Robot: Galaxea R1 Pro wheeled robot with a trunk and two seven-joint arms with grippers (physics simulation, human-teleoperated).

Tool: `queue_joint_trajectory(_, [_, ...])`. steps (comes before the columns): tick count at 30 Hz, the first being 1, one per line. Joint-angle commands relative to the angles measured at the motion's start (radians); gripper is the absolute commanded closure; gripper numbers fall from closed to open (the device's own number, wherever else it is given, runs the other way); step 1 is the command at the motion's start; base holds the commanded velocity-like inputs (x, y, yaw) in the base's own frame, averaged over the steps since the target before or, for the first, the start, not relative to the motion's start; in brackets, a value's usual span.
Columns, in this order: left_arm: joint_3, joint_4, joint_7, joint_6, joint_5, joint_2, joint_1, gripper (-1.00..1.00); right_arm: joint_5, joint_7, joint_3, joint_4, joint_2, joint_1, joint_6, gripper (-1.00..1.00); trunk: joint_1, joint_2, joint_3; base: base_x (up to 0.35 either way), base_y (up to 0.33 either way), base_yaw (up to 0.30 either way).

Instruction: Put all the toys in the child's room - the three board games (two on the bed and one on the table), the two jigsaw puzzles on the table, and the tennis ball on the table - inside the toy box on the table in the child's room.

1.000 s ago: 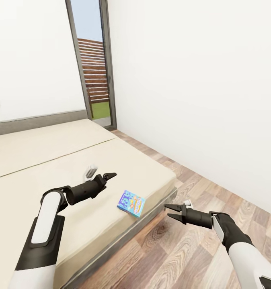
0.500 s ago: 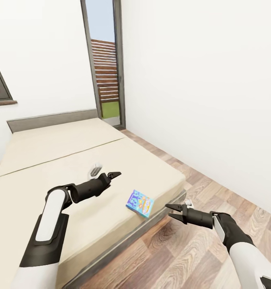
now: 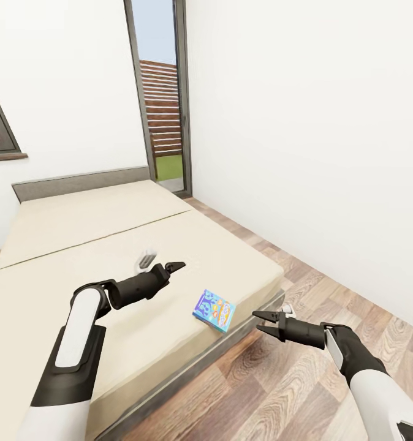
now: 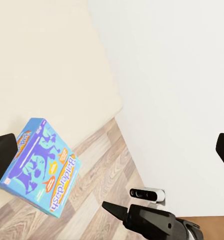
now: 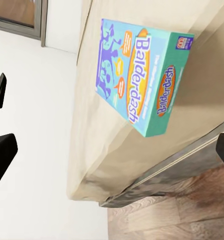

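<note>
Light-blue board game (image 3: 214, 310) lay flat on the bed (image 3: 108, 245) near its foot edge, probably light, stiff cardboard, best pinched across its thin overhang-side edge; left gripper (image 3: 171, 267) and right gripper (image 3: 261, 323) both spread, empty.

Bright, even sim light, daylight thru glass door (image 3: 160, 116) at 12 o'clock — soft faint shadows, no glare, sharp pics, slight blur nr left wrist cam.
</note>
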State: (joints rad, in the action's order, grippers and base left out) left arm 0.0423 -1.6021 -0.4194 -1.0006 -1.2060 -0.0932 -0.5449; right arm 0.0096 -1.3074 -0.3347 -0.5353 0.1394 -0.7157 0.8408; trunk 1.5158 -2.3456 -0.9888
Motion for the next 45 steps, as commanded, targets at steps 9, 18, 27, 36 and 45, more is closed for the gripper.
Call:
queue_joint_trajectory(9, [0.002, -0.001, -0.010, -0.004, -0.011, -0.001, -0.002, -1.00, 0.001, -0.003, -0.003, 0.000, 0.001, -0.001, 0.009, -1.00, 0.000, 0.000, -0.001, 0.000, 0.000, 0.002])
queue_joint_trajectory(18, [0.001, -0.001, -0.012, -0.003, -0.011, 0.000, -0.001, -1.00, 0.001, -0.003, -0.003, 0.000, 0.002, -0.001, 0.009, -1.00, 0.000, 0.000, -0.001, 0.000, 0.000, 0.000])
queue_joint_trajectory(27, [0.002, -0.001, -0.013, -0.003, -0.011, 0.000, -0.001, -1.00, 0.001, -0.003, -0.003, 0.000, 0.003, -0.001, 0.009, -1.00, 0.030, -0.056, -0.026, 0.000, 0.000, 0.000])
queue_joint_trajectory(36, [0.002, -0.003, -0.014, -0.003, -0.010, 0.000, -0.001, -1.00, 0.000, -0.003, -0.003, 0.000, 0.004, -0.001, 0.009, -1.00, 0.046, -0.084, -0.039, 0.000, 0.000, 0.000])
queue_joint_trajectory(45, [0.002, -0.004, -0.013, -0.003, -0.010, 0.001, -0.001, -1.00, 0.000, -0.001, -0.003, 0.000, 0.005, -0.001, 0.009, -1.00, 0.046, -0.084, -0.039, 0.000, 0.000, 0.000])
